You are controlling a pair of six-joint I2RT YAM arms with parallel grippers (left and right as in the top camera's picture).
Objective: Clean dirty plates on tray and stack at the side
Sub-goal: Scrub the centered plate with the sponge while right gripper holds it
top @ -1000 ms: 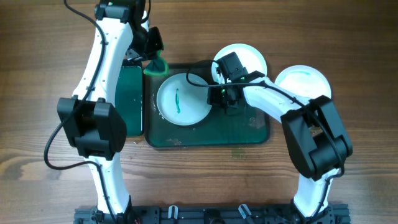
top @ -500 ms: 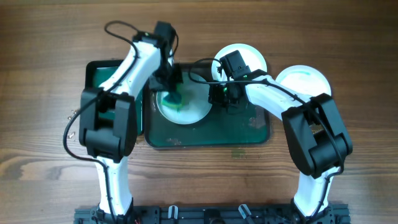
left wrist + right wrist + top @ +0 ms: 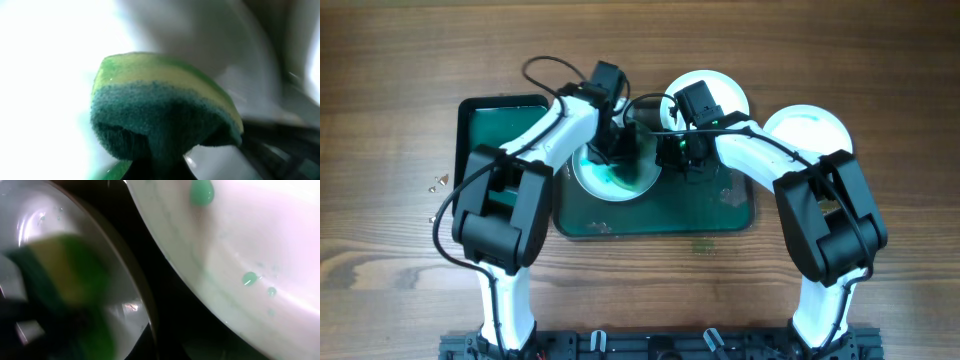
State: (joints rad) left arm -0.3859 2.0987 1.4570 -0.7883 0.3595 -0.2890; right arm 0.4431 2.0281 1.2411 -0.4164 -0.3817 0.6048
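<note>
- Right now the left gripper (image 3: 618, 150) is down over the first plate (image 3: 635, 187), pressed together on a sponge (image 3: 165, 115).
- Through the left wrist camera the sponge fills the view. It is pinched from below so that it bulges, with the dark green scrubbing side facing the lens and the yellow layer arching over the top.
- That first plate lies inside the tray (image 3: 660, 215), in its left half, with a wet green smear across its middle beneath the sponge.
- Over on the plate's right edge sits the right gripper (image 3: 682, 165), its jaws pressed together. Whether they pinch the rim or only rest against it, I cannot tell.
- From the right wrist camera only the sponge and left gripper are blurred; a glossy rim curves past on the left and a white surface with green droplets (image 3: 248, 278) fills the upper right.
- Behind the tray's far right corner lies the second plate (image 3: 725, 95), white and partly hidden by the right arm.
- Off to the right, on the wooden surface (image 3: 400, 80) and just clear of the tray, lies the third plate (image 3: 805, 128), with a faint green streak near its centre.
- Left of the tray, just beside it, sits the smaller sponge tray (image 3: 500, 130).
</note>
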